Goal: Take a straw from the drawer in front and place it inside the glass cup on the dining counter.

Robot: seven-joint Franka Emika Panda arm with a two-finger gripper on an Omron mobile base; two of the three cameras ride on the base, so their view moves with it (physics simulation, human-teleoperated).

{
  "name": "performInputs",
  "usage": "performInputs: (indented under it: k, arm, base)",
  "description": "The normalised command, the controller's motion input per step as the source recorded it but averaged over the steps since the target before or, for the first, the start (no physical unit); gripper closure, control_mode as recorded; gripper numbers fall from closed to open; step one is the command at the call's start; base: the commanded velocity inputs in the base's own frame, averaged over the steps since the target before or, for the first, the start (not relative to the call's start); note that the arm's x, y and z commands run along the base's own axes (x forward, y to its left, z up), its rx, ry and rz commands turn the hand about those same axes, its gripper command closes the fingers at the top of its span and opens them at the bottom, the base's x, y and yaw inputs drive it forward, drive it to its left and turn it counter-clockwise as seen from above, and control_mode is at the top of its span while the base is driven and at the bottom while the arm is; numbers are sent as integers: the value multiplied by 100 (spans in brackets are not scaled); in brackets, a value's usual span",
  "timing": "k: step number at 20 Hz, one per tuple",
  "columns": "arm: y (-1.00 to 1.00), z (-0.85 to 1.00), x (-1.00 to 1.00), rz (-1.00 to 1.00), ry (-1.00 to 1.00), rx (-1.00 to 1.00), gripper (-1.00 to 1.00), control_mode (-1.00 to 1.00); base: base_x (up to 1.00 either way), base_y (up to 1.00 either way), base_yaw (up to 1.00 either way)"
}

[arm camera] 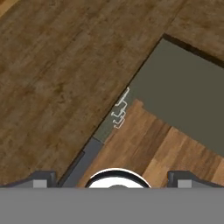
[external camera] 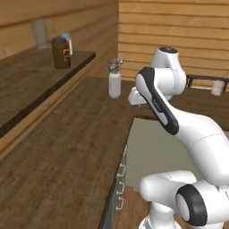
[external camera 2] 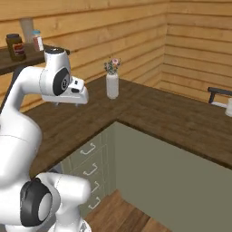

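Wood-plank walls enclose an L-shaped dark worktop (external camera 2: 149, 113). Low in the right base frame, closed sage drawers (external camera 2: 90, 165) hide any straw. The gripper (external camera 2: 68, 103), high at left, looks spread. A misjudged descent could strike the vase (external camera 2: 112, 85) beyond.

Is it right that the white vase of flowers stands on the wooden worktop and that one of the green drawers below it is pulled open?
Not quite. The white vase of flowers does stand on the wooden worktop, but none of the green drawers is pulled open: in the right base view their fronts sit flush, handles in a neat column. The hand view shows the same.
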Motion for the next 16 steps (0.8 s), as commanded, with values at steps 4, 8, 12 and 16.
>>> performInputs:
  k: [4,8,12,16]
  arm:
    - [0,0,0,0,0,0,-100,100]
    - [-15,-7,0,-30,0,36,-100,-100]
    - [-63,-30,0,-13,0,39,-100,-100]
    - [-66,-59,0,-6,0,36,-100,-100]
  base:
    - [-2,53,-49]
    - [0,0,0]
    - [0,0,0]
    - [0,0,0]
